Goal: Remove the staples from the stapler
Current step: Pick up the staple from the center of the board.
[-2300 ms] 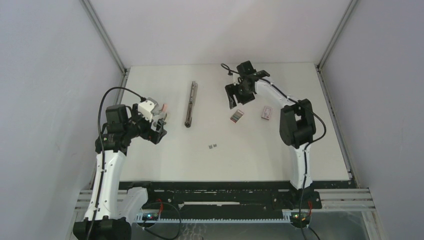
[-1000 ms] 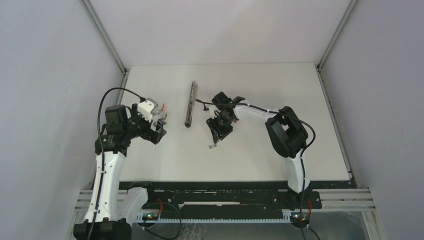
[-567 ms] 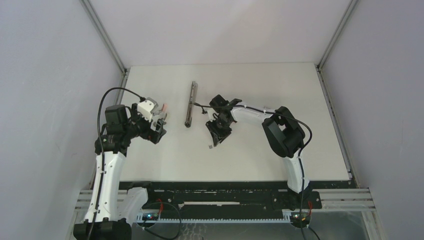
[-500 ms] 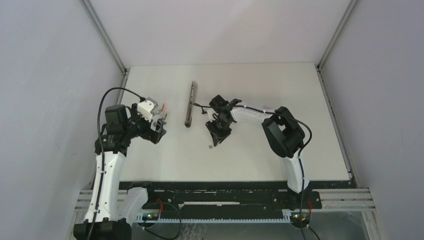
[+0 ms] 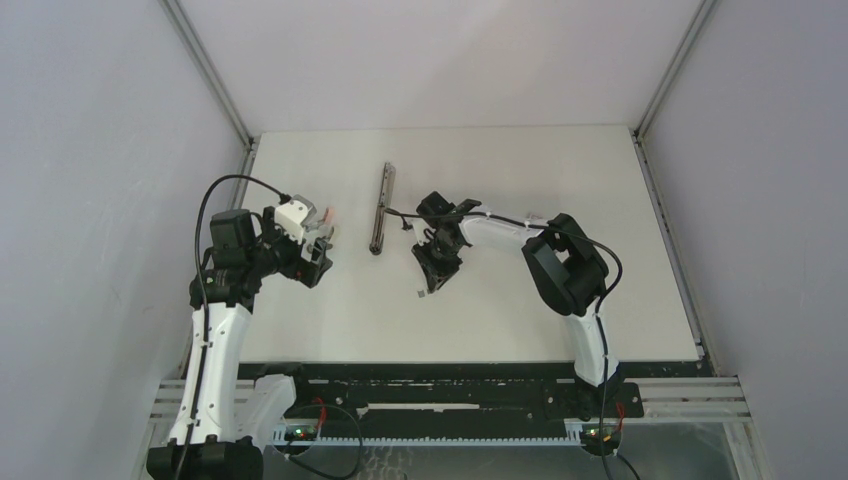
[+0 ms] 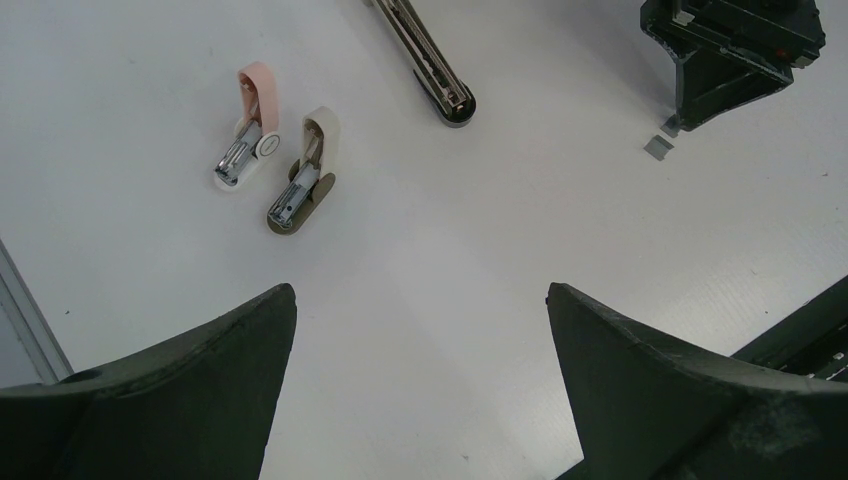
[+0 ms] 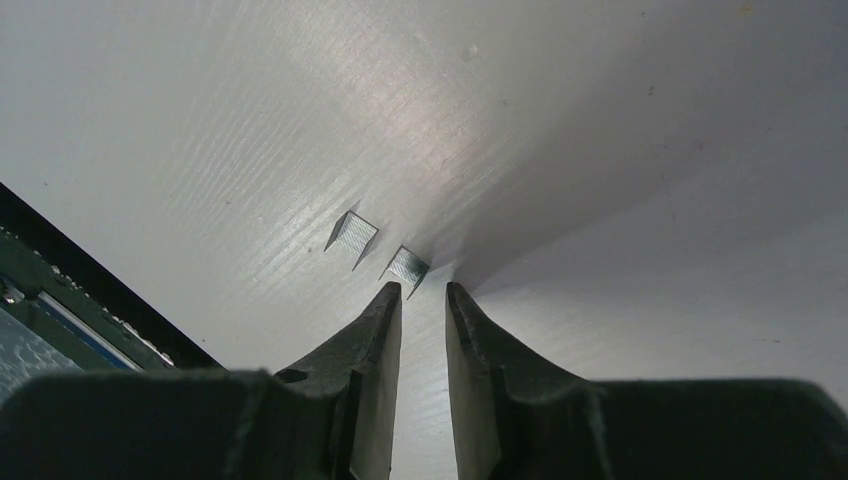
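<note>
One stapler [image 5: 380, 208] is seen on the table [image 5: 600, 170], in its far middle part, between the two arms and just left of the right gripper [image 7: 423, 288]. It is laid flat. Its long axis is run from far to near, with the near end tipped slightly to the left. In the left wrist view that near end is shown as rounded, with silvery metal set in the dark body. Any writing on it is too small to be read.

Two staples [image 7: 351, 233] are counted, both short silvery strips laid side by side on the table, near of the stapler and well apart from it. The second strip is found just beyond the right gripper's tips, in line with the gap. The right jaws are held narrowly apart, and nothing is seen clamped between them.

Two removers [image 6: 245, 130] are counted: one pink, one beige, laid side by side to the left of the stapler's near end.

The left gripper [image 6: 420, 290] is held above the table near the removers, its jaws spread wide with nothing grasped.
</note>
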